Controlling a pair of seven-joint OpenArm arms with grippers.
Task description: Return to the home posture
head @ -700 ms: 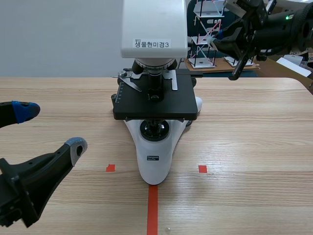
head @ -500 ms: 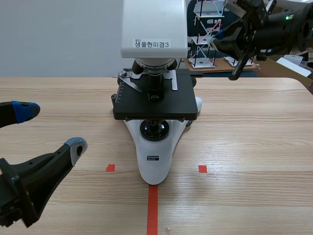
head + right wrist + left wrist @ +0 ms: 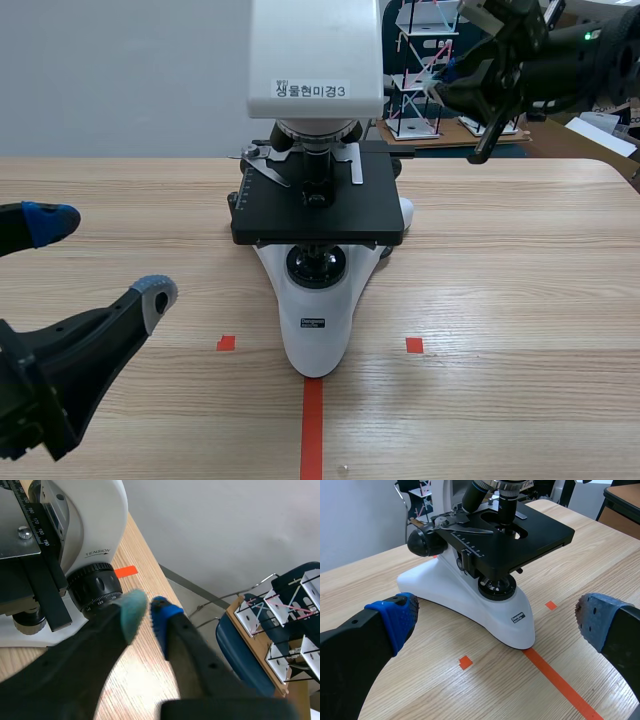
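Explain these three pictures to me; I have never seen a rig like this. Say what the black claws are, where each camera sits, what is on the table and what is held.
This is a robot with two black arms. Each ends in a gripper, a two-fingered claw with soft pads. The wide picture is taken from between the arms, looking across a wooden table. On it stands a white microscope with a black stage. The orange tape marks are only stuck to the table. The other two pictures come from cameras on the wrists. The left gripper is low, wide open, facing the microscope. The right gripper is raised, near the microscope's focus knob, its fingers closed together. Neither holds anything.
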